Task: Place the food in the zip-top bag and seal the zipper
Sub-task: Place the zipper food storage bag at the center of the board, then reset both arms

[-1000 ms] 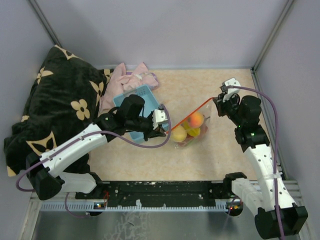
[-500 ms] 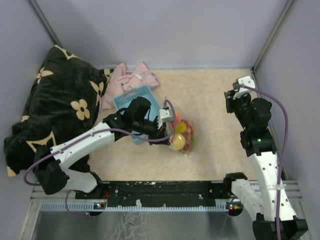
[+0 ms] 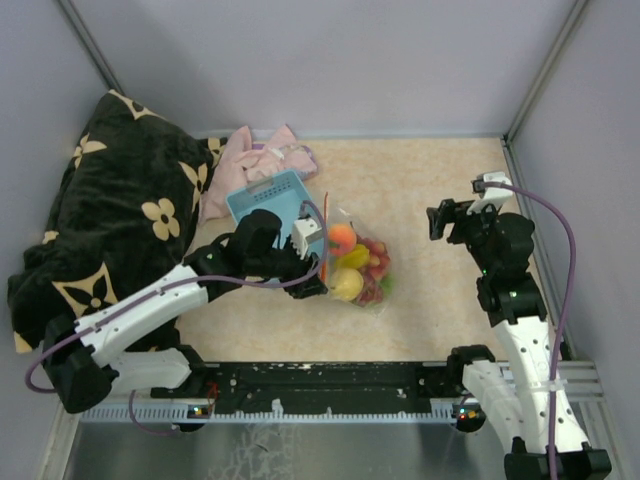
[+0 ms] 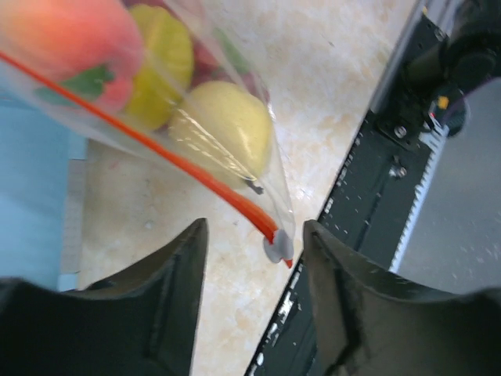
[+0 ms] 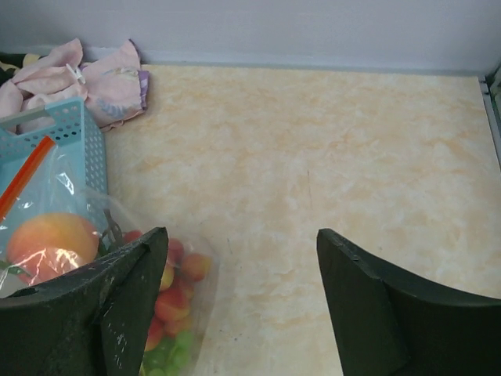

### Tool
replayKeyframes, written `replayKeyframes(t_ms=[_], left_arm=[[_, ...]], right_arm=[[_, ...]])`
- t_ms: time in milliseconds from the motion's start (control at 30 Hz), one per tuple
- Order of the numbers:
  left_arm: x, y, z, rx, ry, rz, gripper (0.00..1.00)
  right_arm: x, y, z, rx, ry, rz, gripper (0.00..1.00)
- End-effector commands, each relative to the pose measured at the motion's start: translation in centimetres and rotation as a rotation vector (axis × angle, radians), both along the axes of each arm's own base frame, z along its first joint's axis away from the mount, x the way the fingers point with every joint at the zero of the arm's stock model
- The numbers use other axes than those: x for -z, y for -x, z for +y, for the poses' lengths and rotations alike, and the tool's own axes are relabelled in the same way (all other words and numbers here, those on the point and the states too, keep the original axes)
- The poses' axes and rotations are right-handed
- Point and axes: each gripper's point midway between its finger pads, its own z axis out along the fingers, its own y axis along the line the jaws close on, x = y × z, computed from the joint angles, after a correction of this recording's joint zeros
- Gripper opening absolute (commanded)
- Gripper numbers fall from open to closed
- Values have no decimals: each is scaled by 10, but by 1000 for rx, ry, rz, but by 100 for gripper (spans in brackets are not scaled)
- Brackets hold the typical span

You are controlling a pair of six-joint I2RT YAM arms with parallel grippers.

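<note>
The zip-top bag [image 3: 358,265] lies on the table with the food [image 3: 350,262] inside: an orange peach [image 4: 66,35], a yellow pear [image 4: 227,133], red and green pieces [image 5: 168,301]. Its red-orange zipper [image 4: 168,160] runs along the edge nearest the left arm. The small white slider [image 4: 275,249] sits at the zipper's end, loose between my left gripper's [image 4: 254,227] open fingers without touching them. In the top view my left gripper [image 3: 308,272] is at the bag's left edge. My right gripper [image 3: 441,219] hovers open and empty well to the right of the bag, its view [image 5: 241,233] over bare table.
A light-blue basket [image 3: 270,195] stands just behind the left gripper, touching the bag. A pink cloth [image 3: 262,158] lies at the back, and a black flowered cushion [image 3: 110,210] fills the left side. The black rail [image 3: 320,380] runs along the near edge.
</note>
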Motion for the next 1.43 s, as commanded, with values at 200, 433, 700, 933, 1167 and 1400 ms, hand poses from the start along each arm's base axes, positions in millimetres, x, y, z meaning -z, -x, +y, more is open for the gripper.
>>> replayKeyframes(t_ms=[200, 433, 700, 933, 1167, 1400], left_arm=[[-72, -45, 94, -578, 102, -280, 78], [-112, -39, 168, -830, 156, -429, 100], [-128, -33, 220, -1007, 274, -585, 100], [-124, -32, 239, -1087, 307, -622, 100], [-111, -37, 235, -1072, 269, -632, 100], [-108, -42, 233, -1065, 247, -637, 100]], right_arm=[[-15, 26, -31, 199, -79, 7, 78], [-29, 59, -59, 337, -66, -39, 78], [-33, 96, -82, 448, -91, -200, 79], [-27, 108, -90, 479, -91, -278, 79], [-23, 103, -83, 443, -91, -268, 79], [-23, 103, -82, 436, -90, -268, 79]])
